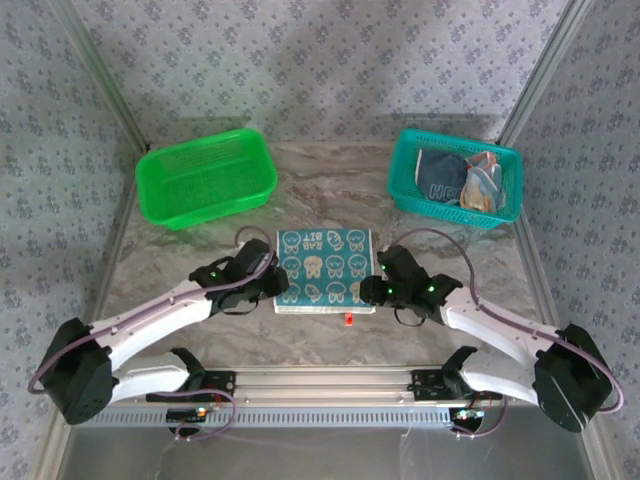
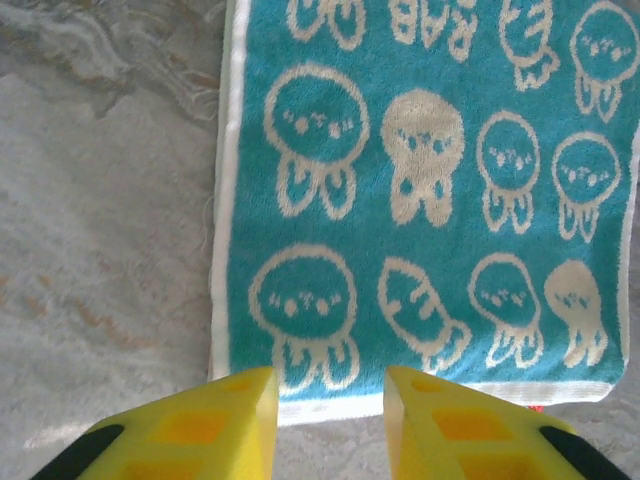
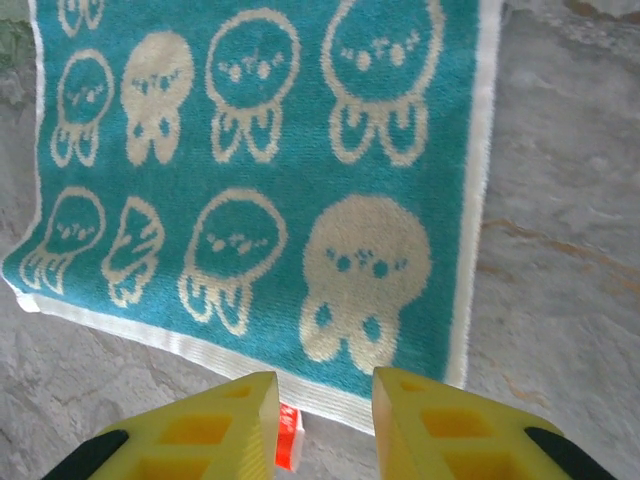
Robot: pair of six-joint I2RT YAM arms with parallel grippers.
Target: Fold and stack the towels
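The left end effector (image 2: 330,425) hovers over the near-left corner of the teal towel (image 2: 440,200). Its two yellow fingers (image 2: 200,430) are spread partway and nothing is pinched between them. Through the gap you can see the towel's white near hem and a strip of bare worktop (image 2: 100,250). The towel lies flat, stretching forward and to the right of this end effector, and its left hem runs straight ahead from the left finger. Whether the fingertips touch the cloth cannot be told.

The right end effector (image 3: 322,425) hovers over the towel's near-right corner. Its fingers are likewise parted and grip nothing. The towel spreads forward and to the left of it, with the right hem running ahead from the right finger. A small red tag (image 3: 288,440) lies on the worktop in the gap, close to the left finger and just short of the near hem.

From above, the towel lies between the two end effectors, one at each near corner. Well beyond the left one stands a green basket (image 1: 207,177). Well beyond the right one stands a teal basket (image 1: 455,215), which holds the other towels (image 1: 440,178) in a crumpled heap.
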